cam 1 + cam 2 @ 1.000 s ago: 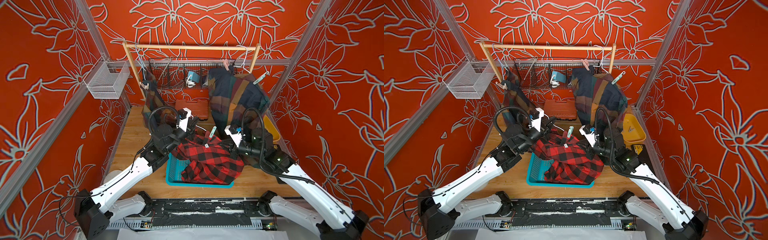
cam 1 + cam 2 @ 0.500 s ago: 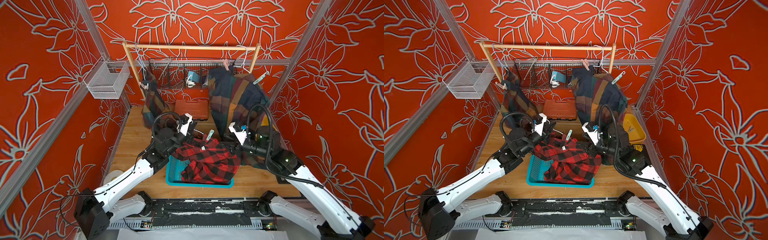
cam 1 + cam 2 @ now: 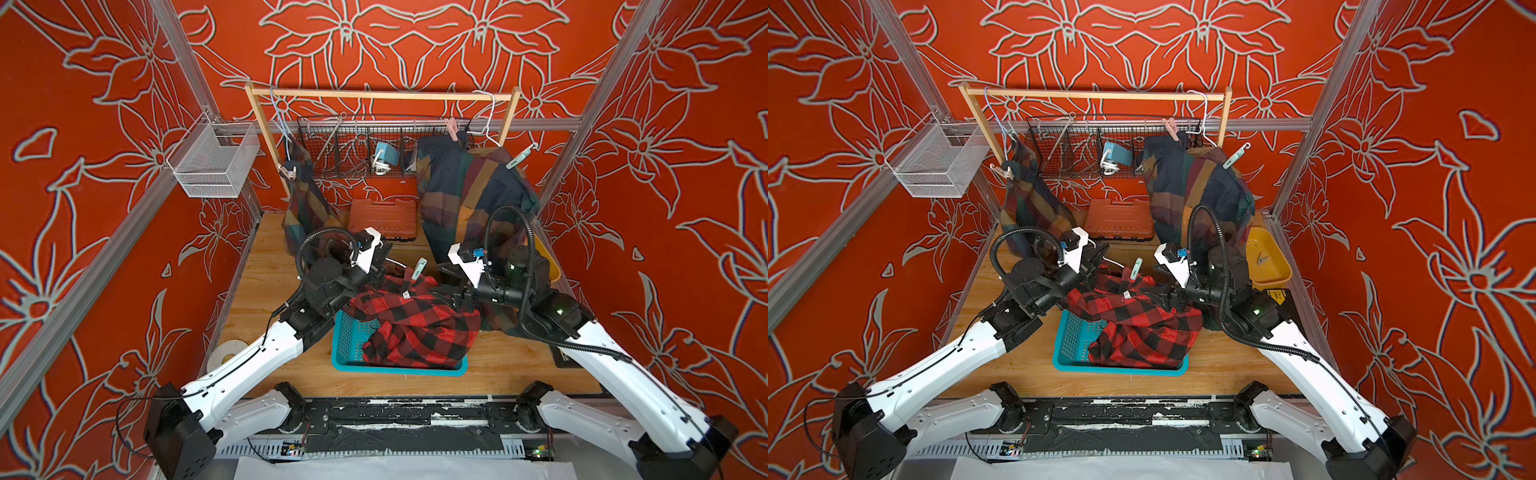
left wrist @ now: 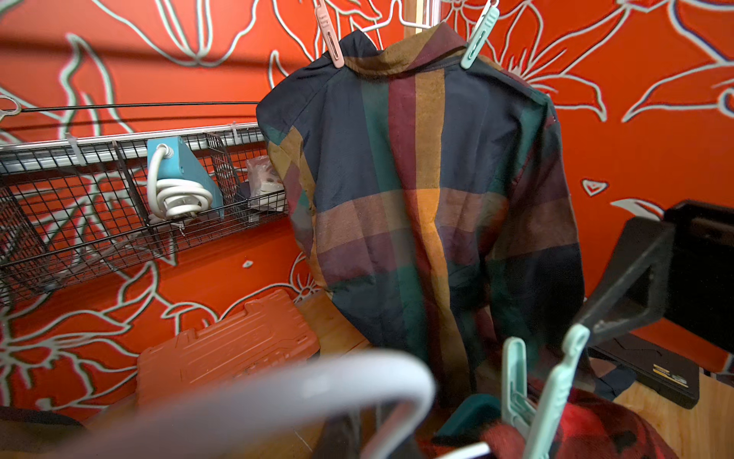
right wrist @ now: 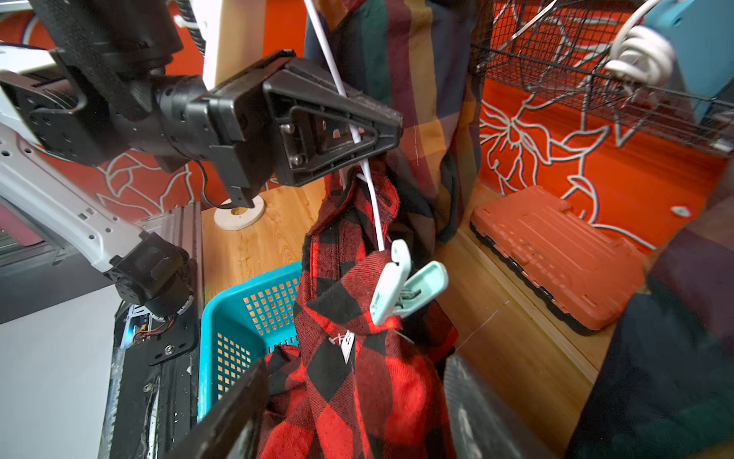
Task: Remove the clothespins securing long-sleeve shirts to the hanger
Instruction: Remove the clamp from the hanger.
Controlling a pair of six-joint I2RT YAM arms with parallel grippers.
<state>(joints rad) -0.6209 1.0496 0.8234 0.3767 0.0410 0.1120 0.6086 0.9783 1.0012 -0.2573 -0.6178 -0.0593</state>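
Unpinning the red-and-black shirt (image 5: 337,310), draped into the teal basket (image 5: 242,318), seems the step in hand. The left pincer (image 5: 369,131) is clamped on its white wire hanger (image 5: 375,214); only the right wrist view shows that grip. The right pincer (image 5: 353,409) stands open and empty, jaws straddling the shirt. The mint clothespin (image 3: 418,269), at the shirt's twelve o'clock in both top views, likely needs squeezing next. A top view alone shows the yellow tray (image 3: 1277,268), at the basket's two o'clock, holding a loose peg (image 3: 1261,259).
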